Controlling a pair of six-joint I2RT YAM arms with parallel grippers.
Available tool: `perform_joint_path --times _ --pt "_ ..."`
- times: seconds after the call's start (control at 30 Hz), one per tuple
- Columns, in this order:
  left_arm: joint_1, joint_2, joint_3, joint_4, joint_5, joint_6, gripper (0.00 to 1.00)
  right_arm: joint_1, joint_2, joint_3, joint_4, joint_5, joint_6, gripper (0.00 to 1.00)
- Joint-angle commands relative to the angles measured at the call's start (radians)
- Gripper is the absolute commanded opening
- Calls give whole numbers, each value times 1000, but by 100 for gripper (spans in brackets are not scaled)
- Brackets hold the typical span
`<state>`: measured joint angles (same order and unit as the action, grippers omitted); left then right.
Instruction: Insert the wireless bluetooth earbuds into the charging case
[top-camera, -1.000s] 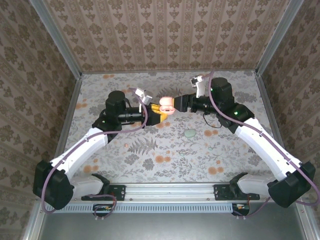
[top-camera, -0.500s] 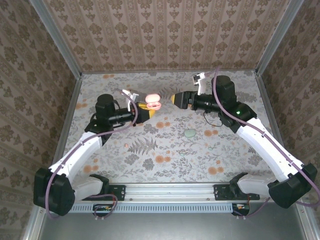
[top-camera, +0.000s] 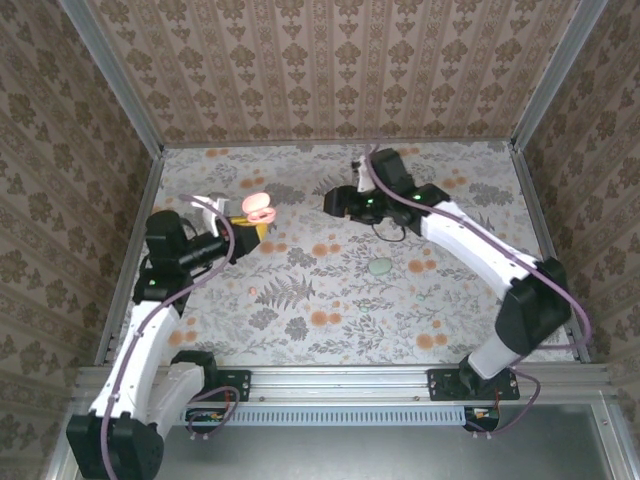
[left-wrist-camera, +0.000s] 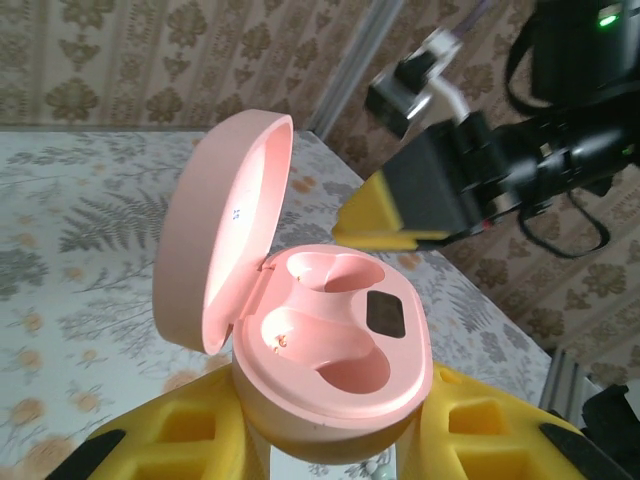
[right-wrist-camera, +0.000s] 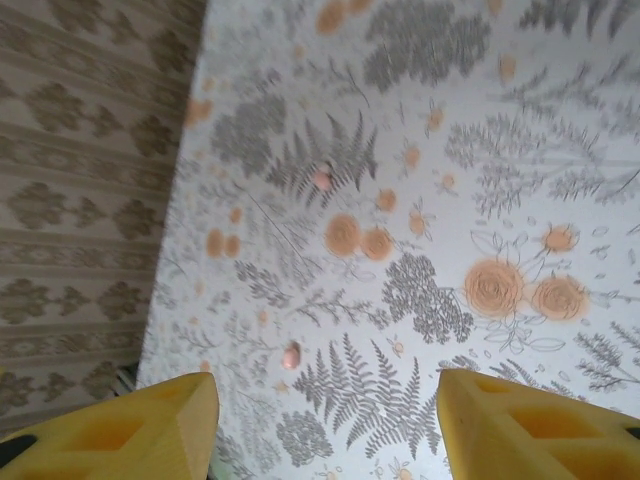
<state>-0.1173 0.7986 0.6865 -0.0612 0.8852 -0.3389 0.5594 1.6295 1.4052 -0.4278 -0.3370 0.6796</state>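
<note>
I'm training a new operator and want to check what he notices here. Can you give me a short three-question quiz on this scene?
1. True or false: the pink case in the left tool has its lid shut.
2. How many of the case's wells are filled? A none, B one, C two.
3. Fill in: the right tool, above two loose earbuds on the table, is ___.
Key: 1 false; 2 A; 3 open.

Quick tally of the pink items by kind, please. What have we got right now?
Charging case, lid open, both wells empty: 1
Earbuds, outside the case: 2
Total: 3
</note>
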Motion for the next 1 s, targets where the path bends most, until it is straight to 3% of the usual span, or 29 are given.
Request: perform_joint_path --times 0.0,0.27,0.4,0.7,0.97 --pt "37 -73 -11 -139 -3 51 12 62 102 92 -57 50 3 58" --pt "66 -194 -9 -273 -23 64 11 203 439 374 -102 117 -72 52" --pt "68 -251 10 -363 -52 94 12 258 536 479 -165 123 -41 47" --pt "70 -363 36 -463 -101 115 12 374 587 428 -134 126 26 38" --pt "69 -398 44 -476 -105 104 12 409 657 461 -131 124 41 37"
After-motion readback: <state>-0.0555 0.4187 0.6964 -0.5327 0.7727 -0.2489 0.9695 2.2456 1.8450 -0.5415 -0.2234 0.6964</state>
